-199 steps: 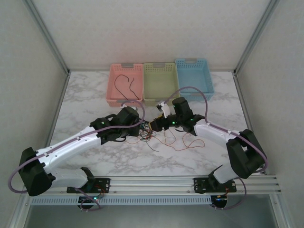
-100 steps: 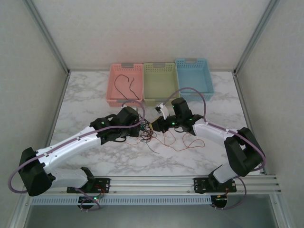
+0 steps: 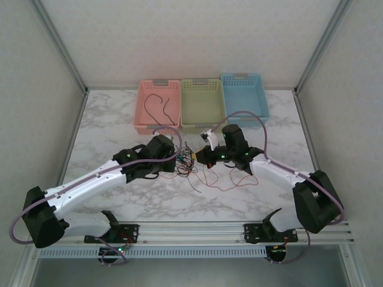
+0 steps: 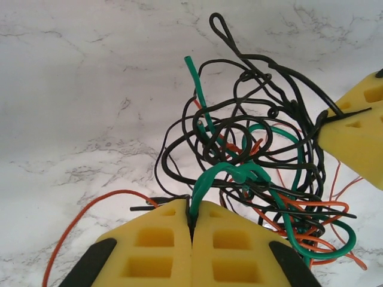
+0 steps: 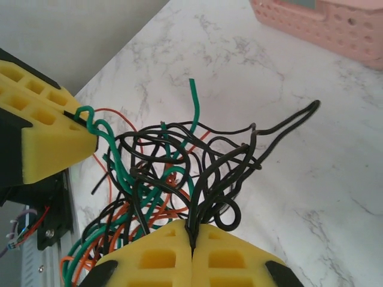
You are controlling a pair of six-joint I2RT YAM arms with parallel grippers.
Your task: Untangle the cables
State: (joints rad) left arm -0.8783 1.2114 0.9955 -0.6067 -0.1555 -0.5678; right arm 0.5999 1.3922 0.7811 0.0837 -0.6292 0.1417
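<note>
Wrist views: I find left jaws clenched on a green strand, right jaws on black strands of the tangled thin black, green and orange wires [image 4: 239, 172] mid-tabletop [image 3: 108, 125]. Overhead adds pastel plastic baskets [image 3: 202, 127] at far edge, open marble either side.

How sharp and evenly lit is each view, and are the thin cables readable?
Top external: soft, even light, no glare, but the cables are too small to separate. Left wrist: tangle sharp, colours distinct, faint shadows on the marble table. Right wrist: cables sharp; the pink basket at the top looks slightly soft.
</note>
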